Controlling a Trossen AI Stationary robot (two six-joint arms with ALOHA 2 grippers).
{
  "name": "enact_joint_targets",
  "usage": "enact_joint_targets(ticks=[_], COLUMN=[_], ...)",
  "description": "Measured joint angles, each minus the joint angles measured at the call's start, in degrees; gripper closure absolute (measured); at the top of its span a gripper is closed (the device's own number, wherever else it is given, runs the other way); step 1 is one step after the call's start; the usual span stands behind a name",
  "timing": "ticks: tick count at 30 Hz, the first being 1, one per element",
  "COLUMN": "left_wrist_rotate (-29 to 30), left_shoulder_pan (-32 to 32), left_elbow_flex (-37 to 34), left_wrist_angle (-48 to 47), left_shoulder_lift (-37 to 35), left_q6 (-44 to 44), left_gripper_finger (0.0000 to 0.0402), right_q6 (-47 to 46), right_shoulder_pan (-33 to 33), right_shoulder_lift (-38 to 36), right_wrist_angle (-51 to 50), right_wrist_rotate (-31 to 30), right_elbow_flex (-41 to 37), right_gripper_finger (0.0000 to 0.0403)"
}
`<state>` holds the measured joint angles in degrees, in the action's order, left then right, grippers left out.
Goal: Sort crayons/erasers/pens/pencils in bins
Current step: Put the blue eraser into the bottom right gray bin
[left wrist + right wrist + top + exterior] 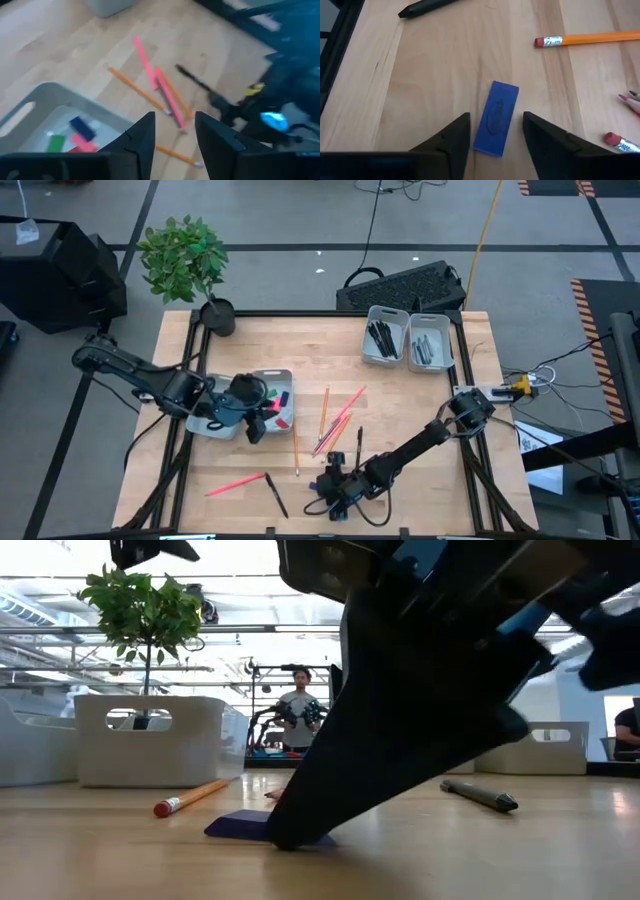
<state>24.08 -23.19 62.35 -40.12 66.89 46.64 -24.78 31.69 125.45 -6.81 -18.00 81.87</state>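
Observation:
A blue eraser lies flat on the table near its front edge. My right gripper is open and low over it, one finger on each side of the eraser's near end; in the low view a fingertip reaches the table beside the eraser. My left gripper is open and empty. It hovers at the edge of a left bin that holds blue, green and pink erasers. Loose orange and pink pencils lie at the table's middle. Black pens and grey pens fill the two far right bins, one colour in each.
A pink pencil and a black pen lie at the front left, and an orange pencil and another pen lie near the eraser. A potted plant stands at the far left corner. A person stands beyond the table.

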Motion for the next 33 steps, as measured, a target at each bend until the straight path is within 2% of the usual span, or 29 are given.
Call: enact_joint_targets(ticks=[5,8,12,15,21,27,30,33], left_wrist_rotate=[0.69,3.46,4.49,4.59,4.48,1.46,1.26,1.27], left_shoulder_pan=[-3.25,-5.41,-6.58,-5.98,-5.67,-5.81,-5.24,-3.56], left_elbow_flex=[0.0,0.0,-1.03,-2.13,-6.2,-10.28,-12.21,-14.68], left_wrist_angle=[9.36,18.28,30.73,32.73,29.97,29.61,30.01,30.23], left_shoulder_lift=[-0.03,-0.24,-0.26,-0.26,-0.26,-0.26,-0.26,-0.26], left_q6=[-4.39,-9.39,-17.46,-18.42,-14.11,-8.49,0.46,13.11], left_gripper_finger=[0.0261,0.0261,0.0261,0.0261,0.0261,0.0261,0.0261,0.0261], right_q6=[-0.06,-0.47,-0.21,-0.04,1.52,4.93,8.4,12.95], right_shoulder_pan=[-0.14,-0.14,-0.27,-0.28,-0.55,-0.75,-1.13,-1.87], right_shoulder_lift=[0.02,0.06,0.1,-0.5,-3.9,-11.07,-14.63,-18.13], right_wrist_angle=[-0.03,-0.3,-0.69,-0.94,-2.99,-7.13,-9.83,-11.12], right_wrist_rotate=[1.14,1.59,2.9,3.05,4.24,3.17,0.71,-2.42], right_elbow_flex=[-1.23,-1.55,-1.61,-1.63,-1.91,-1.98,-1.89,-1.93], right_gripper_finger=[0.0297,0.0325,0.0342,0.0344,0.0345,0.0346,0.0346,0.0346])
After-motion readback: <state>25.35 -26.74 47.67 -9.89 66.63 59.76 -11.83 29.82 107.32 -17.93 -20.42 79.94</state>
